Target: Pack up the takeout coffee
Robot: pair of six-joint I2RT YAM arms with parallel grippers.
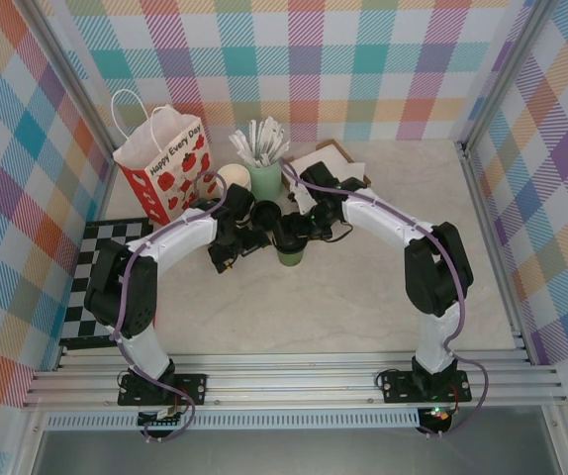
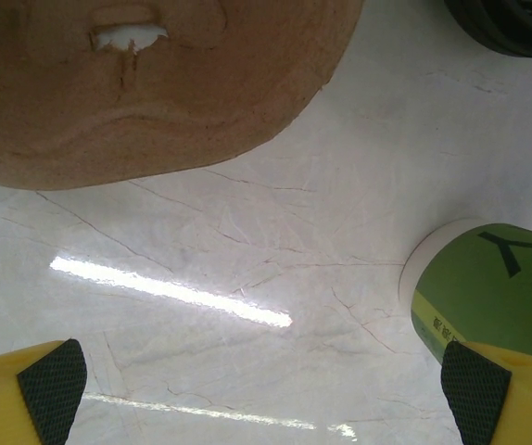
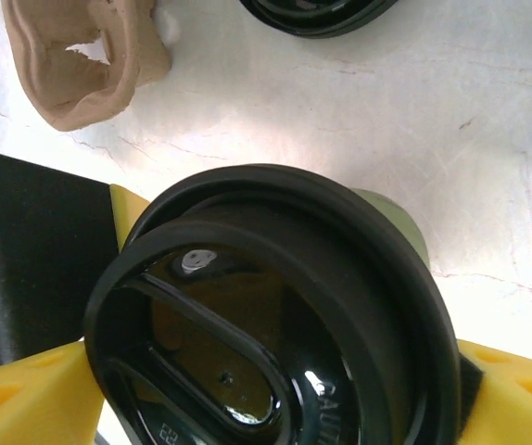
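top view: the left claw [image 1: 230, 245] and the right claw [image 1: 289, 236] meet over the middle of the surface [image 1: 363, 297]. the takeout coffee [image 1: 290, 255] stands upright directly under the right claw and just beside the left claw, its light green wall peeking out on the near side. beyond both claws stand a pale green cup of white sticks [image 1: 264, 176] and a stack of cream cups [image 1: 235, 178]. a paper bag [image 1: 165, 163] printed with red apples sits further out past the left claw.

left wrist view: the left claw [image 2: 264, 394] is spread wide, with bare surface between its black pads [image 2: 53, 389]. the takeout coffee [image 2: 488, 287] stands just ahead of one fingertip, not between the two. a brown pulp carrier [image 2: 155, 83] lies ahead of the claw, and a loose lid [image 2: 516, 23] is off to one side beyond it.

right wrist view: the right claw [image 3: 271, 389] straddles the takeout coffee. the cup's black lid [image 3: 275, 315] sits between the yellow fingers [image 3: 25, 399], which stand close against its rim. i cannot tell whether they clamp it. the pulp carrier [image 3: 81, 65] and the loose lid [image 3: 317, 14] lie ahead of this claw.
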